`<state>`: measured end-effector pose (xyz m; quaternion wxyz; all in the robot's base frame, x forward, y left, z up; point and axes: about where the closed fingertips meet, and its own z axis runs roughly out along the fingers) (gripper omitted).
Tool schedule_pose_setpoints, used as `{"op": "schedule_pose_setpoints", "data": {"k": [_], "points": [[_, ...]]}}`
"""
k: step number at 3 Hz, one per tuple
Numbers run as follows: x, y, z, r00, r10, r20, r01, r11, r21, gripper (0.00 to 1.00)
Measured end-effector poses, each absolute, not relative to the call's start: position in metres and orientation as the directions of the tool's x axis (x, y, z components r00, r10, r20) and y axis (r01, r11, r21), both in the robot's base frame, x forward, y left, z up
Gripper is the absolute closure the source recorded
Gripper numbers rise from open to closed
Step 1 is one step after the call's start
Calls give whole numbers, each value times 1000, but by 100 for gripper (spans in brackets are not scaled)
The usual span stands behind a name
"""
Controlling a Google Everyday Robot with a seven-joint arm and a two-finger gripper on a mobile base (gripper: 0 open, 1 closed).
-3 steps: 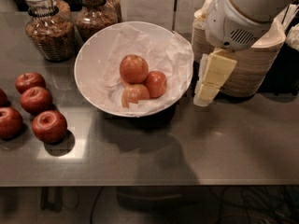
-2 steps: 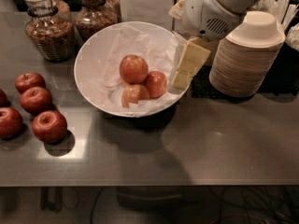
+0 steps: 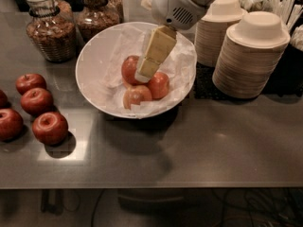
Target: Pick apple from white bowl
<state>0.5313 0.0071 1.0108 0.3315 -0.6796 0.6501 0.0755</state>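
Vs 0.7 s ago: gripper (image 3: pixel 143 74) has moved left, from the bowl's right rim to over its middle; the fruit hasn't shifted.

Nearest, on the table (image 3: pixel 213 150) at left: dark red apples (image 3: pixel 49 126), well apart from the bowl. Center: white bowl (image 3: pixel 92 77), paper-lined, w/ three paler fruits inside. The apple (image 3: pixel 129 69) is the back-left one. The gripper tip sits at its right side and overlaps it in view; touching or just above, can't tell. Gripper open. The other two apples (image 3: pixel 159 85) lie right of & in front of the tip.

Farther back: stacks of paper bowls (image 3: pixel 248 60) at right, glass jars (image 3: pixel 49 30) at left.
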Motion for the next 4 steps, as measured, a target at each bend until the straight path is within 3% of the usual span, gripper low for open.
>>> {"op": "schedule_pose_setpoints", "data": {"k": [4], "points": [[570,40,923,54,-850,-524,-975,68,-212,0]]}}
